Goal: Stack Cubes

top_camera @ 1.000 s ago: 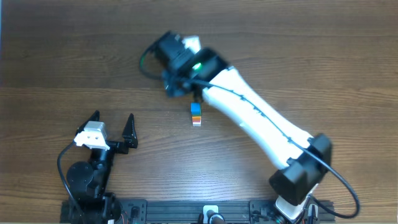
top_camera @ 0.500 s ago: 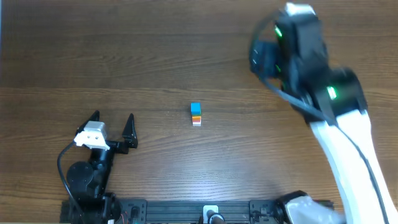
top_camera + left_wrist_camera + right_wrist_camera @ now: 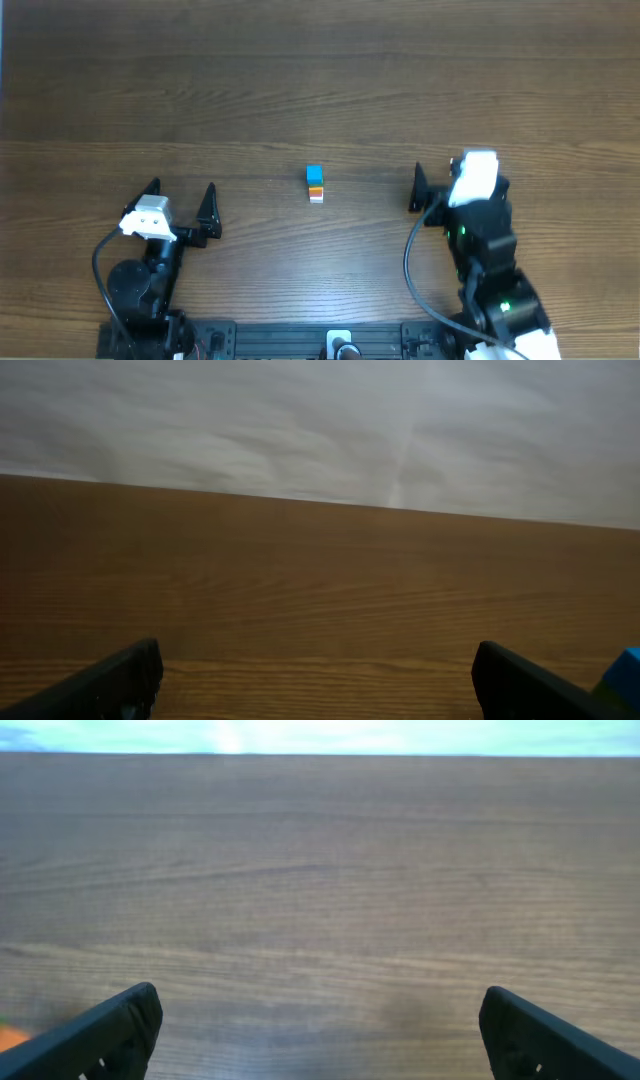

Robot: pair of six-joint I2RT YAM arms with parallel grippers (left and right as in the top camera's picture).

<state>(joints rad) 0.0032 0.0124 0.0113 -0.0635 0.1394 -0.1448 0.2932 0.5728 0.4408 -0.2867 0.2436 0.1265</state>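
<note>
A small stack of cubes [image 3: 315, 184] stands in the middle of the wooden table, with a blue cube on top, an orange one under it and a white one at the bottom. My left gripper [image 3: 181, 194] rests open near its base, to the left of the stack, holding nothing. A corner of the blue cube [image 3: 626, 666] peeks past one finger of the left gripper [image 3: 315, 670]. My right gripper [image 3: 440, 188] sits open to the right of the stack, apart from it. A sliver of orange cube [image 3: 8, 1038] shows at the edge beside the right gripper [image 3: 320, 1020].
The brown wooden table [image 3: 320, 80] stretches wide and bare behind the stack. A black rail [image 3: 330, 335] with both arm bases runs along the front edge. A pale wall [image 3: 320, 420] rises beyond the table's far edge.
My right arm has pulled away from above the stack, swung out to the far right, then folded back low near its base. The stack and left arm have not moved.
</note>
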